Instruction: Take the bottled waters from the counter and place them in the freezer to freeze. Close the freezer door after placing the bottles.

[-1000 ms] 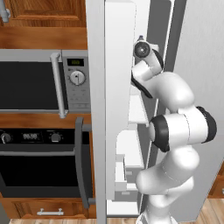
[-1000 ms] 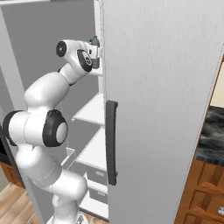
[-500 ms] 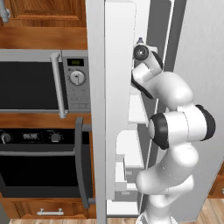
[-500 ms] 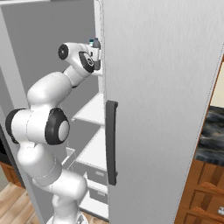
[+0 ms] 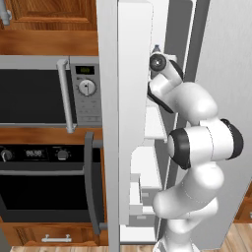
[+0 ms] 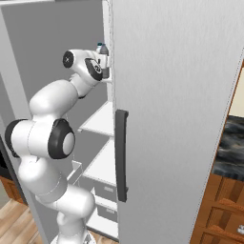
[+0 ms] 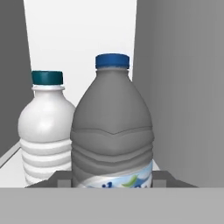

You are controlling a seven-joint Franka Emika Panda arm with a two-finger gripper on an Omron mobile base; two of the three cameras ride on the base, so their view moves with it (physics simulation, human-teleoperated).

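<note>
Arm: reaching high into the open freezer (image 6: 57, 57), upper section, hand up by the edge of the closed right-hand door (image 6: 181, 95).
Gripper (image 7: 111, 183): closed around a grey bottle (image 7: 112, 131) with a blue cap, gripping it low on the body near the label, bottle upright between the finger tips.
Held bottle, from the right base camera: blue cap (image 6: 100, 46) peeking just above the hand.
Second bottle (image 7: 46, 131): whitish, teal-blue cap, standing upright on the white freezer shelf (image 7: 11, 168), just beside and behind the held one.
Freezer door (image 5: 125, 118): swung open, white bins facing the arm.
Neighbours: microwave (image 5: 49, 91) and black oven (image 5: 47, 182) to the left.
Worktop (image 6: 231, 147): black marble sliver at far right.
</note>
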